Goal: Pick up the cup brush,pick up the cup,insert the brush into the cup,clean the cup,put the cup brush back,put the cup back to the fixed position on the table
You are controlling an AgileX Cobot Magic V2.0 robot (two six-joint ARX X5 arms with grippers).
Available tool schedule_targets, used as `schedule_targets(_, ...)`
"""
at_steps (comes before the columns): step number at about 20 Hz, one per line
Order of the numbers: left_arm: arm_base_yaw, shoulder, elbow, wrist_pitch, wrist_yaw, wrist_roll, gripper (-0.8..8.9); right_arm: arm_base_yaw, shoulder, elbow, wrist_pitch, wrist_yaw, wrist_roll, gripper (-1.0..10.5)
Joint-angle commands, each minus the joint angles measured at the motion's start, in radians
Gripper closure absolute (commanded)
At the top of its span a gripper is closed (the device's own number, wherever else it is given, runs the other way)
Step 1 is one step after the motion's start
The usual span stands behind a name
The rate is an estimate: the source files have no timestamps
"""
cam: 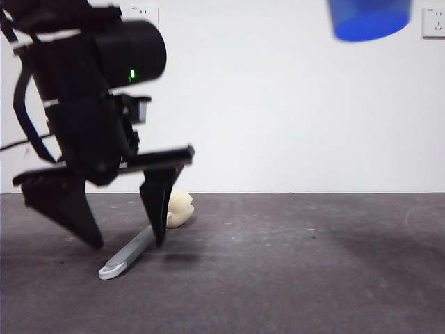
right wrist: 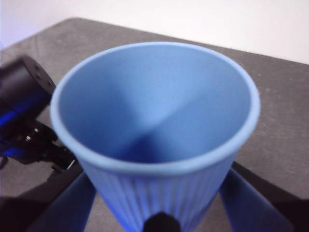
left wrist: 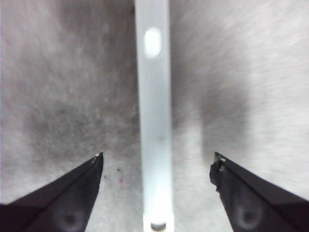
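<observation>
Grey handle of the cup brush (cam: 135,248) lies flat on the table (cam: 299,264), right between the wide-spread jaws of the left gripper (cam: 125,243), w/ neither jaw touching it (sponge head behind the jaw). The right gripper (right wrist: 159,212) holds the cup (right wrist: 154,130) high above the table, mouth toward its camera.

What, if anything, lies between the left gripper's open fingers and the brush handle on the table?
Nothing visible does. The left gripper straddles the brush, with bare table between each finger and the handle. The cup is held up by the right gripper, well clear.
</observation>
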Motion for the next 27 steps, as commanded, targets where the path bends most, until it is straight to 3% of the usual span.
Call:
schedule_targets(1, 0.0, -0.071, -0.007, -0.013, -0.003, 0.052, 4.36, -0.007, 0.054, -0.034, 0.097, 0.002, 0.015, 9.6)
schedule_targets(4, 0.0, -0.199, -0.007, -0.07, -0.002, 0.102, 4.36, -0.054, 0.129, -0.135, 0.258, -0.003, 0.038, 9.6)
schedule_targets(8, 0.0, -0.41, -0.007, -0.178, 0.0, 0.171, 4.36, -0.153, 0.221, -0.261, 0.472, -0.096, 0.045, 9.6)
schedule_targets(14, 0.0, -0.631, -0.007, -0.302, 0.0, 0.208, 4.36, -0.277, 0.44, -0.326, 0.723, -0.216, 0.015, 9.6)
schedule_targets(21, 0.0, -0.687, -0.007, -0.383, -0.003, 0.223, 4.36, -0.437, 0.742, -0.326, 1.067, -0.351, -0.097, 9.6)
schedule_targets(27, 0.0, -0.686, -0.007, -0.373, -0.008, 0.224, 4.36, -0.544, 0.888, -0.326, 1.246, -0.482, -0.127, 9.6)
